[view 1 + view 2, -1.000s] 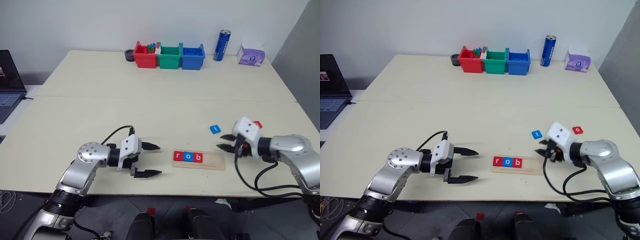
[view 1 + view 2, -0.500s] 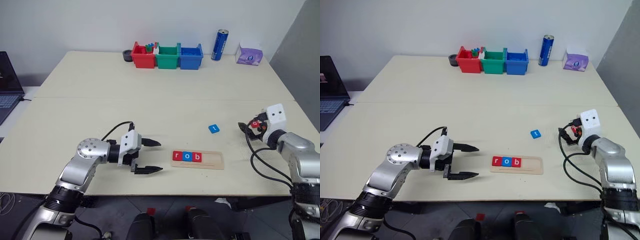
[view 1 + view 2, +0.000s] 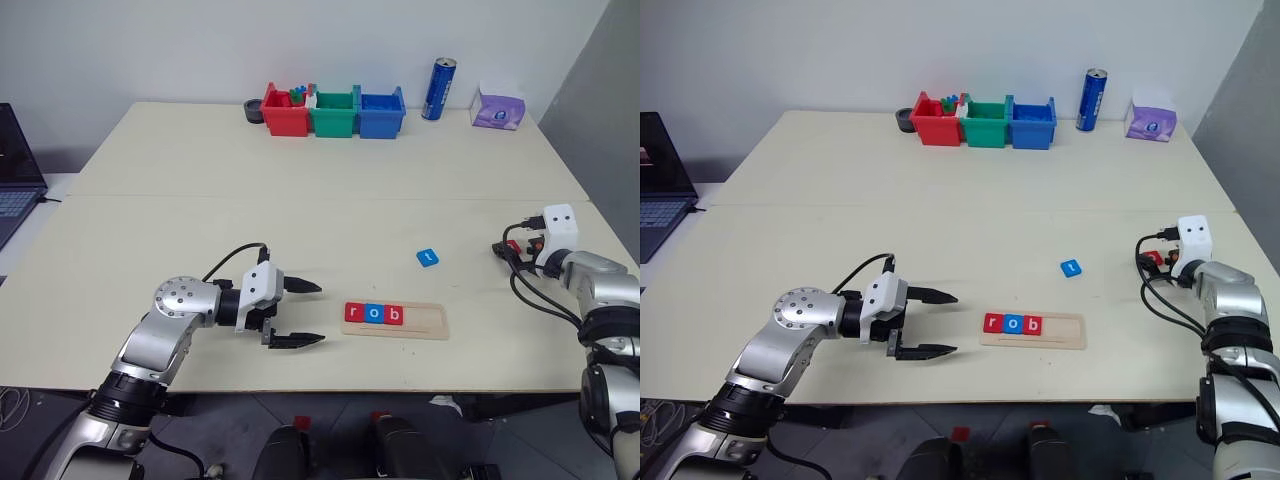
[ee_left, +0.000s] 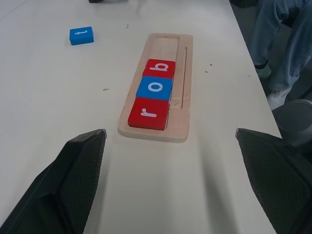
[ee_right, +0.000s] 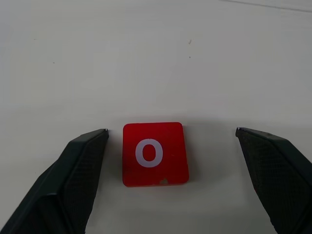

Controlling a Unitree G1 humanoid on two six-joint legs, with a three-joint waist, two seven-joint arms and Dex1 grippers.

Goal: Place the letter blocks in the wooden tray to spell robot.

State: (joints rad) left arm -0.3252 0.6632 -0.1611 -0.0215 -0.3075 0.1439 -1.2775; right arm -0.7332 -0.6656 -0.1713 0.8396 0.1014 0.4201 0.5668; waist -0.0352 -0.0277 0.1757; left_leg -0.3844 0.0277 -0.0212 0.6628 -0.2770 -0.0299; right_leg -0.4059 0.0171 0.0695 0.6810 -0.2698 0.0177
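Tray near front edge of tabletop, r, o, b seated at its left end. Blue t loose beyond it. My right claw wide, straddling red o. My left claw wide, facing tray.

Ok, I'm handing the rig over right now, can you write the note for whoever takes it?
Left claw: open, empty, hovering just left of the wooden tray.
Right claw: open, straddling the red o block on the table at the far right; not gripped yet.
Done: r, o, b blocks sit in the tray's left end.
Left: close on the red o, seat it after the b, then fetch the blue t block lying on the table beyond the tray and place it last.
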